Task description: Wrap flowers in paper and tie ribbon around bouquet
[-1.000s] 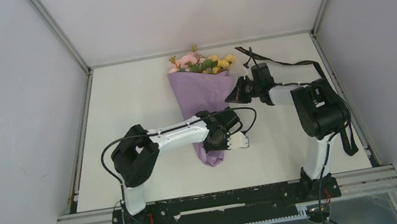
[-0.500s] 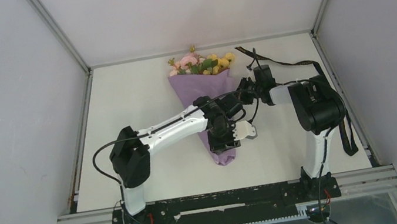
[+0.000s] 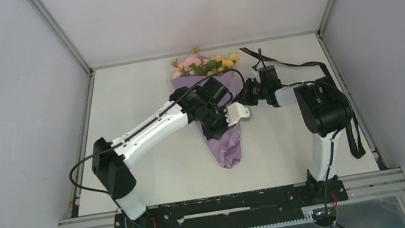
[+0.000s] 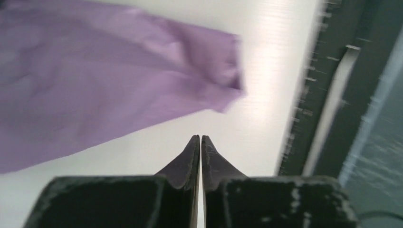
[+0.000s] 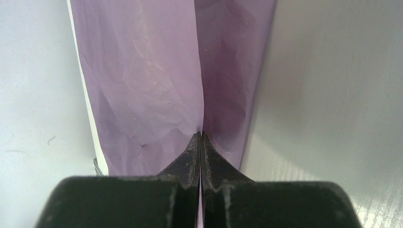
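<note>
**Wrapping:** judged complete. The flowers (image 3: 205, 64) sit inside a cone of paper (image 5: 142, 71). The resulting bouquet (image 3: 227, 143) lies mid-table (image 3: 146, 158), blossoms at the far end and narrow end toward the arm bases.

**Tying:** not begun. The ribbon (image 3: 286, 65) lies loose at the far right of the table, apart from the cone, and trails past the right arm. None of it goes round the paper.

**Left gripper** (image 4: 200, 142): jaws closed tip to tip, with nothing seen between them. It hangs over bare table just beside the cone.

**Right gripper** (image 5: 200, 137): jaws closed, tips against the paper's overlap seam. Whether a fold is pinched cannot be told.

**Outstanding:** fetch the ribbon, pass it round the cone and knot it. The seam will likely need holding meanwhile.
</note>
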`<state>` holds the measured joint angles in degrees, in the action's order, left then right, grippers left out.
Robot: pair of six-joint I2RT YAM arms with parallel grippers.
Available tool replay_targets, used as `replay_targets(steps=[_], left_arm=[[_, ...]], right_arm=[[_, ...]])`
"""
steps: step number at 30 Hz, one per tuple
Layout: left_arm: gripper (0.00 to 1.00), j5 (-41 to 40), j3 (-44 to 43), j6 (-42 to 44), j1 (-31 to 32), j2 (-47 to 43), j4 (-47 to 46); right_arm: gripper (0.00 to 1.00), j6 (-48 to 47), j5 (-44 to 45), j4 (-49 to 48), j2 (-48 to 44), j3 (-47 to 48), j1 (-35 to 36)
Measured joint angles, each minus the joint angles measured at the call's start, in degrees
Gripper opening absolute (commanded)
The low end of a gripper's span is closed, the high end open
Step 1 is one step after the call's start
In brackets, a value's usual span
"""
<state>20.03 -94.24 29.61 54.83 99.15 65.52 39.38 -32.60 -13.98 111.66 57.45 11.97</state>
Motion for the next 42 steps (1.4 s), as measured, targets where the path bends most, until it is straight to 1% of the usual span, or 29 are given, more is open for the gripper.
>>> replay_targets(steps=[2,5,9,15,19,22,26,28,29,30,32,33,34,37,40,42], left_arm=[[0.03,-5.27,1.2,-1.27,-2.6,1.38,-5.25],[0.04,-9.64,2.21,-2.51,-3.45,6.16,-10.34],[0.06,-12.63,5.01,-2.73,0.35,11.54,-14.91],[0.08,-13.22,5.42,-2.82,6.97,14.53,-18.29],[0.17,-11.93,5.42,-3.32,8.55,17.18,-19.93],[0.27,-11.41,5.33,-3.8,9.35,17.77,-19.45],[0.4,-9.55,1.88,-4.76,10.88,17.64,-14.73],[0.41,-7.91,-0.46,-5.22,11.3,16.76,-12.5],[0.4,-7.3,-1.11,-5.35,11.41,15.69,-11.78],[0.36,-6.93,-1.31,-5.33,11.43,14.16,-11.19],[0.22,-6.86,-1.14,-5.11,11.41,10.32,-10.12],[0.18,-7.3,-0.9,-5.14,11.3,8.66,-10.08],[0.16,-8.13,0.0,-5.05,11.17,6.95,-11.02],[0.15,-11.37,1.9,-5.16,10.67,5.75,-12.33],[0.15,-12.81,2.47,-5.2,10.58,9.84,-13.92],[0.18,-12.83,3.82,-5.18,10.93,12.55,-15.34]], right_arm=[[0.0,0.02,0.15,0.0,0.0,0.0,0.0],[0.0,0.2,0.42,-0.04,0.0,0.0,0.02],[0.0,0.44,0.79,-0.04,0.0,0.0,0.02],[0.0,1.09,1.09,-0.83,0.0,-0.02,0.02],[0.0,1.51,1.22,-1.36,0.0,-0.07,0.02],[0.0,1.84,1.49,-2.01,0.0,-0.2,0.02],[0.0,2.12,1.7,-2.56,0.0,-0.68,0.02],[0.0,2.21,1.7,-2.56,0.0,-0.76,0.04],[0.0,2.29,1.75,-2.58,0.0,-0.76,0.07],[0.0,2.34,1.77,-2.64,0.0,-0.79,0.07],[0.0,2.34,1.95,-2.84,0.0,-0.79,0.07],[0.0,2.34,2.03,-2.89,0.0,-0.79,0.07],[0.0,2.34,2.1,-2.95,0.0,-0.81,0.07],[0.0,2.38,2.14,-2.97,0.0,-0.85,0.09],[0.0,2.51,2.32,-3.06,0.0,-1.07,0.15],[0.0,2.56,2.38,-3.08,0.0,-1.4,0.17]])
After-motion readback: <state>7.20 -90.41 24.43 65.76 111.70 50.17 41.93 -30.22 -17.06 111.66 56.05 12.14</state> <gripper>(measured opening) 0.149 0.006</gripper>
